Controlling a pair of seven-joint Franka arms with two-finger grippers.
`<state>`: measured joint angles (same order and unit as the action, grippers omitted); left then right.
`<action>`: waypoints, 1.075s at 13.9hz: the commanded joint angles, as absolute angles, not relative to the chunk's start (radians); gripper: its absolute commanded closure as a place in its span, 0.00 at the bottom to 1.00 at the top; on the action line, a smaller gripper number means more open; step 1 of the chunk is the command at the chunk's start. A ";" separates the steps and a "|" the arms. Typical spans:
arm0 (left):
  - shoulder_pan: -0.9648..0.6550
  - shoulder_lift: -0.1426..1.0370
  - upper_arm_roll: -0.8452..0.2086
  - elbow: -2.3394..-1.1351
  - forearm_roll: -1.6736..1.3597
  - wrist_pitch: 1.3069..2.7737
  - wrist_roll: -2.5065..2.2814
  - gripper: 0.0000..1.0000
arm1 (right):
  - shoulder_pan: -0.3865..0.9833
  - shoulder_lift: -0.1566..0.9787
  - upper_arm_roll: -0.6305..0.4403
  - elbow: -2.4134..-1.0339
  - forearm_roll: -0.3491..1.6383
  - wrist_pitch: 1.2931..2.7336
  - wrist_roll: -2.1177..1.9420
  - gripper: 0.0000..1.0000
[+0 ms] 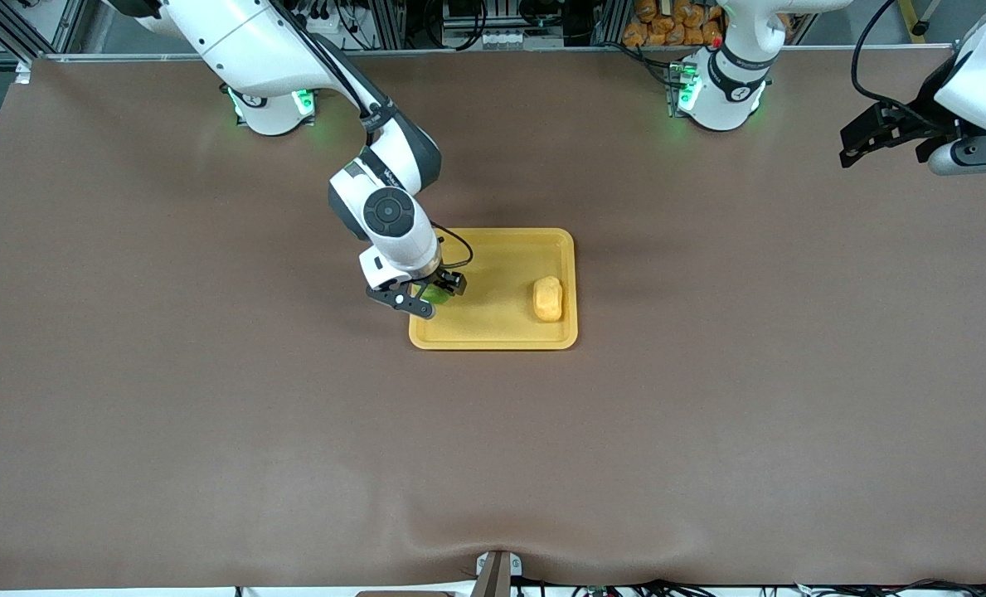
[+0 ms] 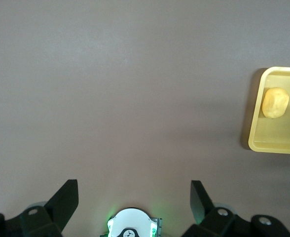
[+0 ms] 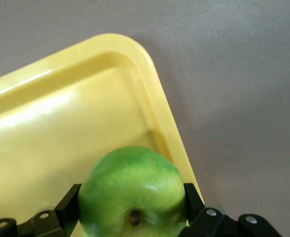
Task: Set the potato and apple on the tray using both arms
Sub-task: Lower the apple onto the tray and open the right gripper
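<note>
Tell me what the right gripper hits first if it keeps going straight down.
The right gripper, shut on the apple, points down at the tray; the apple would probably meet the tray floor first, near its rim.

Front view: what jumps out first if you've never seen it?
The bright yellow tray in the middle of the brown table, with the potato lying on it. Over its end toward the right arm, the right gripper holds the green apple.

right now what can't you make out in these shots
- Whether the apple touches the tray: front view, right tool covers it; right wrist view, the apple's underside is cut off by the frame edge.
- Potato's underside: hidden by the potato itself.
- Left tool, open over bare table: its arm leaves the front view.
</note>
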<state>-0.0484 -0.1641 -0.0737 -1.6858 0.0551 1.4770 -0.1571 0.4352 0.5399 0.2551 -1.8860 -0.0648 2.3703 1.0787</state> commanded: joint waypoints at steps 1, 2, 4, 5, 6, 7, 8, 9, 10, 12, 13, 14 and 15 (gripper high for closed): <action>-0.051 -0.183 -0.063 -1.703 0.034 1.471 -0.143 0.00 | 0.453 0.560 0.244 -1.862 -0.092 2.376 1.126 0.91; -0.051 -0.180 -0.063 -1.700 0.034 1.471 -0.143 0.00 | 0.454 0.569 0.244 -1.856 -0.094 2.378 1.144 0.75; -0.051 -0.175 -0.064 -1.697 0.034 1.471 -0.143 0.00 | 0.457 0.577 0.244 -1.845 -0.094 2.378 1.150 0.00; -0.051 -0.175 -0.064 -1.694 0.034 1.471 -0.143 0.00 | 0.460 0.580 0.244 -1.845 -0.101 2.378 1.150 0.00; -0.051 -0.173 -0.064 -1.692 0.034 1.473 -0.143 0.00 | 0.459 0.578 0.244 -1.845 -0.109 2.375 1.150 0.00; -0.051 -0.172 -0.064 -1.692 0.035 1.473 -0.141 0.00 | 0.454 0.572 0.244 -1.841 -0.109 2.364 1.149 0.00; -0.051 -0.173 -0.064 -1.693 0.035 1.473 -0.141 0.00 | 0.450 0.568 0.244 -1.836 -0.107 2.361 1.146 0.00; -0.049 -0.176 -0.064 -1.695 0.034 1.471 -0.143 0.00 | 0.442 0.558 0.245 -1.835 -0.107 2.344 1.143 0.00; -0.049 -0.178 -0.066 -1.694 0.034 1.471 -0.143 0.00 | 0.439 0.539 0.245 -1.826 -0.107 2.301 1.143 0.00; -0.045 -0.184 -0.064 -1.694 0.034 1.471 -0.138 0.00 | 0.424 0.525 0.245 -1.786 -0.106 2.216 1.141 0.00; -0.044 -0.184 -0.064 -1.694 0.034 1.471 -0.138 0.00 | 0.414 0.509 0.245 -1.763 -0.104 2.168 1.147 0.00; -0.044 -0.186 -0.066 -1.694 0.034 1.471 -0.138 0.00 | 0.399 0.494 0.247 -1.744 -0.095 2.125 1.143 0.00; -0.044 -0.187 -0.066 -1.694 0.034 1.471 -0.138 0.00 | 0.381 0.482 0.250 -1.727 -0.092 2.090 1.138 0.00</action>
